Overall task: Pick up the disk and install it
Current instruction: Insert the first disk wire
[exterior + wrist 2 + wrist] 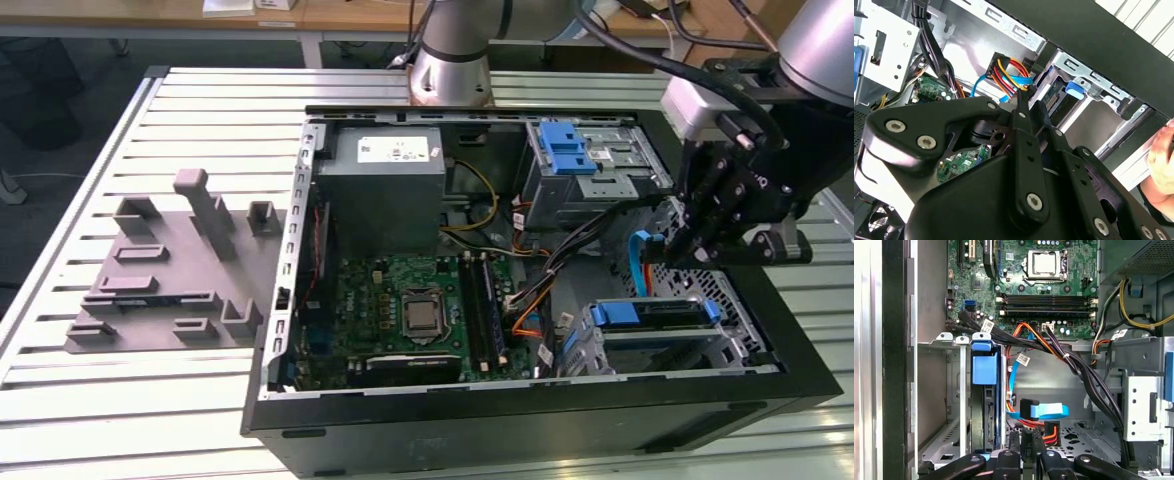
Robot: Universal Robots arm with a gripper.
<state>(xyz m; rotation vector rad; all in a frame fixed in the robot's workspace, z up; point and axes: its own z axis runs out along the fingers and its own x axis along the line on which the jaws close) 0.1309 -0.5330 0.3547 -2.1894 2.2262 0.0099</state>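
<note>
The claw (690,243) hangs inside the open case (534,400), hemmed by the drive cage (961,390) and a black cable bundle (1074,365); blue cables (1046,411) cross the floor gap between.

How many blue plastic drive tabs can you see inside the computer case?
3 in the exterior view: the upper tab tops the far drive cage; the lower two tabs top the near drive cage. Others may be hidden.
</note>
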